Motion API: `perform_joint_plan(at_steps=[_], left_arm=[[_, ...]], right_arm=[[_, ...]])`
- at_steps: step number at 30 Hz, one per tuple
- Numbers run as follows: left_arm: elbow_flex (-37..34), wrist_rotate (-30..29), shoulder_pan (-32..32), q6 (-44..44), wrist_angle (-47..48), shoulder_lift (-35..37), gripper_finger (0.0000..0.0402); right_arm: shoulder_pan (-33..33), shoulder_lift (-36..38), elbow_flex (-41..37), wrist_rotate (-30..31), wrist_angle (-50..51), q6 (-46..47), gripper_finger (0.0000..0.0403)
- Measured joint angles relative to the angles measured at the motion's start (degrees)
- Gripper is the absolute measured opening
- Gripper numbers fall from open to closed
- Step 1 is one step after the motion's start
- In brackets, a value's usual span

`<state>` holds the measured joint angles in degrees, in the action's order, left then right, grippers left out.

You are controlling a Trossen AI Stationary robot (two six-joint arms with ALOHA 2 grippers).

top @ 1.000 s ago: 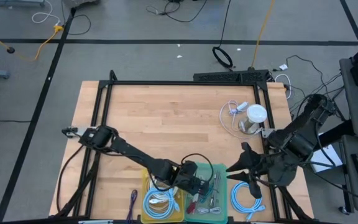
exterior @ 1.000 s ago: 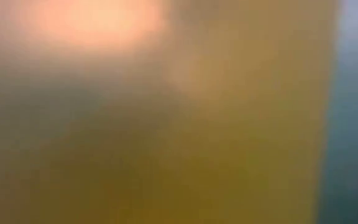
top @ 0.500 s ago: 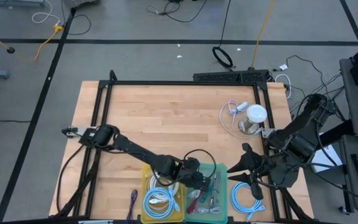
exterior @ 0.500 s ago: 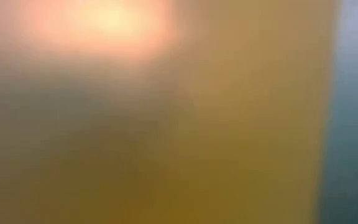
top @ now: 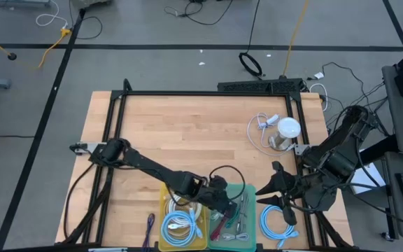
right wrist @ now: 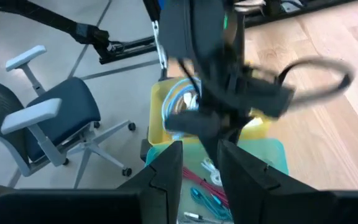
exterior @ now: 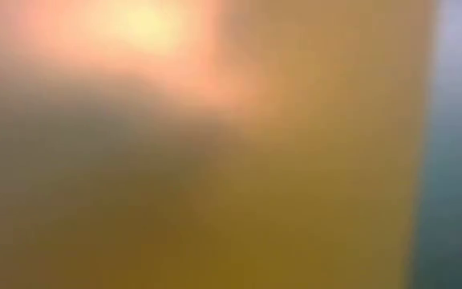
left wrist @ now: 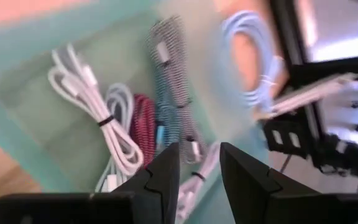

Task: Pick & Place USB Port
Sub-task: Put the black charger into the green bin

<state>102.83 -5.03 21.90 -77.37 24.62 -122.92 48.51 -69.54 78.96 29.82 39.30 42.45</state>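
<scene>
A green bin [top: 250,190] at the table's near edge holds several bundled cables. The left wrist view shows a white one [left wrist: 98,106], a red one [left wrist: 143,121] and a black-and-white braided one [left wrist: 169,81] lying on the bin's floor. My left gripper [top: 227,207] hovers over this bin, open, fingers [left wrist: 197,152] pointing down at the cables and touching none. My right gripper [top: 263,196] waits just right of the bin, open [right wrist: 199,149], facing the left arm. The low view is filled by a yellow blur.
A yellow bin [top: 165,204] with a light blue coil stands against the green bin's left side. Another light blue coil [top: 277,222] lies on the table right of the green bin. A white cylinder and white cable [top: 280,130] sit at the far right. Bare wood spans the middle.
My left arm has risen a little, keeping its gripper over the green bin. The right arm has kept still.
</scene>
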Motion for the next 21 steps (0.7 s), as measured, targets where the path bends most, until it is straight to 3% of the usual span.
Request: perform_joint_plan(at_steps=[6, 9, 15, 21], left_arm=[[0.00, -6.68, 1.70, 7.75, 6.33, 10.97, 0.0117], [0.13, -8.54, 4.52, 5.37, 13.15, 16.77, 0.0117], [0.04, -4.38, 14.73, -14.80, 30.90, 20.51, 0.0117], [0.01, 0.75, 25.42, -38.70, 35.81, 16.85, 0.0118]], right_arm=[[-0.02, 0.00, 0.00, -0.03, -7.23, -5.84, 0.0093], [-0.37, 0.00, 0.00, 0.08, -10.85, -8.84, 0.0093], [-0.59, 0.00, 0.00, 0.15, -12.96, -10.84, 0.0093], [-0.60, 0.00, 0.00, 0.34, -12.95, -12.49, 0.0093]])
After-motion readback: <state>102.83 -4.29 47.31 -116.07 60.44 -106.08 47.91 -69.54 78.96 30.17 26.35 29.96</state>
